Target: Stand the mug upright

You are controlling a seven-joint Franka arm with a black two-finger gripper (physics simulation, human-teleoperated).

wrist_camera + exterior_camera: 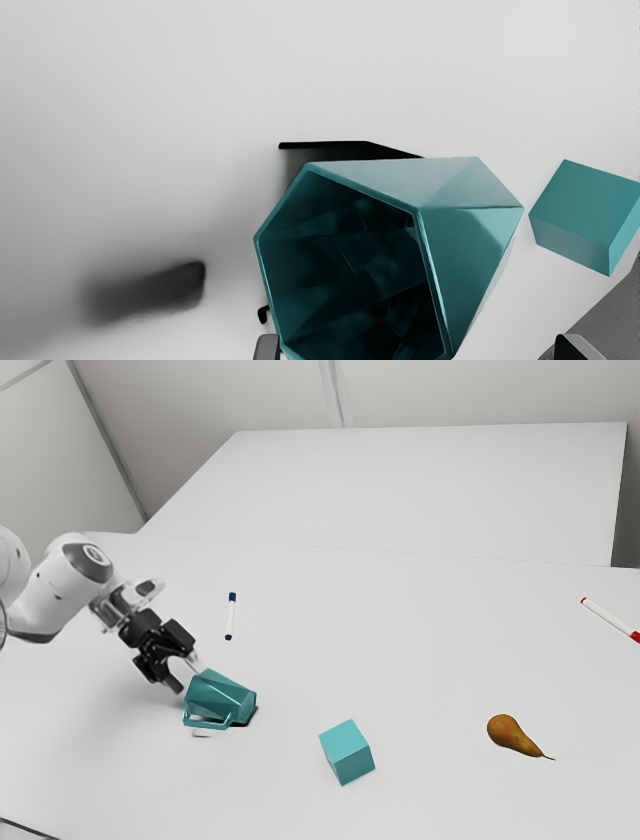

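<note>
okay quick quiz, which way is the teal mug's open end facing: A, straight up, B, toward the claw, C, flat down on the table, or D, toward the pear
B: the teal mug lies on its side, and the wrist view, taken from just behind the claw, looks in past its rim to the dark inside.
</note>
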